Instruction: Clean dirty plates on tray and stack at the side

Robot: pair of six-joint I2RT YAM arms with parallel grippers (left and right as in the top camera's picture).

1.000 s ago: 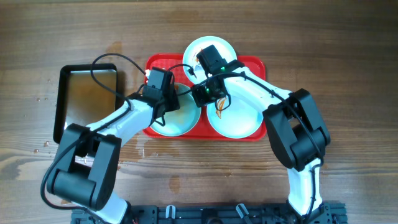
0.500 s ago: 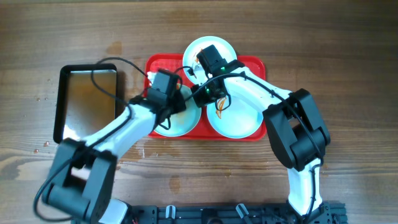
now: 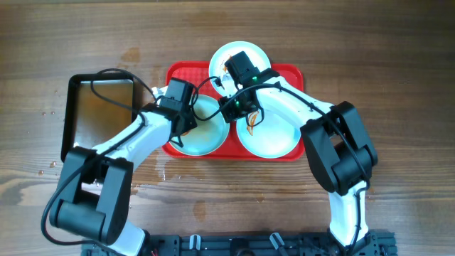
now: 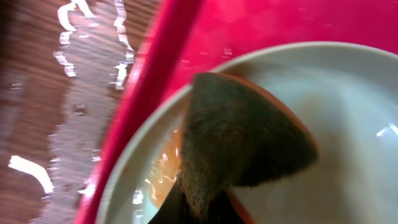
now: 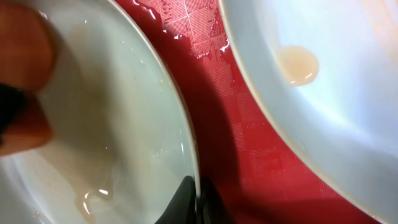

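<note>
The red tray [image 3: 288, 73] holds three pale plates. My left gripper [image 3: 185, 122] is shut on a dark brown-green sponge [image 4: 242, 143] and presses it onto the front left plate [image 3: 210, 139], next to an orange sauce smear [image 4: 163, 180] near that plate's rim. Its fingertips [image 4: 199, 214] barely show in the left wrist view. My right gripper [image 3: 229, 109] is shut on this plate's right rim [image 5: 186, 143], with the fingers [image 5: 196, 202] pinching the edge. The front right plate [image 3: 274, 135] has an orange smear. The back plate [image 3: 234, 55] lies partly under my right arm.
A dark metal pan [image 3: 99, 107] lies left of the tray. Water streaks wet the wood [image 4: 87, 93] beside the tray's left rim [image 4: 168, 68] and in front of it [image 3: 160, 171]. A neighbouring plate with a pale sauce spot [image 5: 298, 65] lies close to the held rim.
My left gripper has swept the sponge to the right over the front left plate and back to its left side. The right gripper has stayed on the rim.
</note>
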